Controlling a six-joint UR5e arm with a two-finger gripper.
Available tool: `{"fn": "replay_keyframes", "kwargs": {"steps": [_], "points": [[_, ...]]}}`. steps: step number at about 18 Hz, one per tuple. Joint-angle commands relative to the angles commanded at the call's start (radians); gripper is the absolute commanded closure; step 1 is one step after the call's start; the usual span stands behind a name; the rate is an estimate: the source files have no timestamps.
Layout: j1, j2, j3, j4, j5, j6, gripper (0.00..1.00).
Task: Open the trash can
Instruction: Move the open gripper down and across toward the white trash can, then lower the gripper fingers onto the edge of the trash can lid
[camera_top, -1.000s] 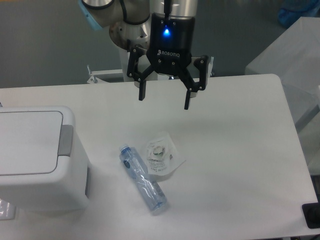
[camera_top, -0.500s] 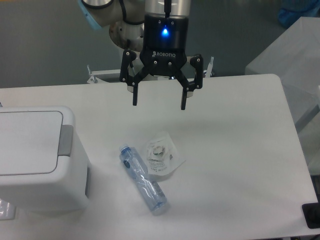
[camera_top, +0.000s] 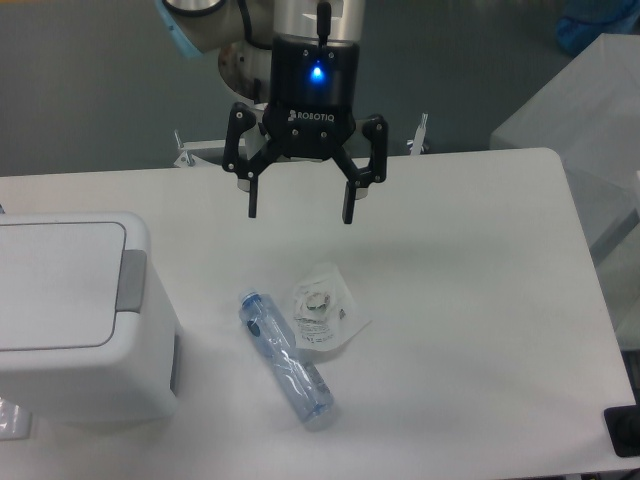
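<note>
My tool (camera_top: 299, 213) hangs above the far half of the desk (camera_top: 470, 300) with its two black fingers (camera_top: 347, 203) spread wide and pointing down; nothing is between them. A blue light glows on the tool body above the printed maker's name.

The desk under my tool is a smooth white slab with a rounded far-right corner. Beyond its far edge the floor is dull grey. To the right of my tool, off the desk, stands a pale grey boxy surface (camera_top: 580, 110).

Below and slightly nearer the camera than my tool lie two loose items, touching each other: one clear plastic bottle (camera_top: 285, 358) on its side, ribbed, with a blue label, and one crumpled clear wrapper (camera_top: 322, 308) with printed matter inside, just beside the bottle's upper half.

Count: one trash can, one bottle, one wrapper.

The trash can (camera_top: 75, 320) sits well apart from my tool, to its lower left, at the desk's left edge. It is a white, boxy plastic body with rounded corners. Its flat pale-grey lid (camera_top: 55, 285) is down, and a grey push tab (camera_top: 131, 281) sits on the side facing the bottle.
</note>
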Motion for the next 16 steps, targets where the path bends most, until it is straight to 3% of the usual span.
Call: {"fn": "replay_keyframes", "kwargs": {"steps": [4,8,16], "points": [[-0.044,-0.018,-0.011,0.002,0.002,-0.015,0.0],[-0.117,-0.074,-0.011,0.008,0.009,-0.006,0.0],[-0.16,-0.112,-0.025,0.009,0.009,-0.005,0.0]]}}
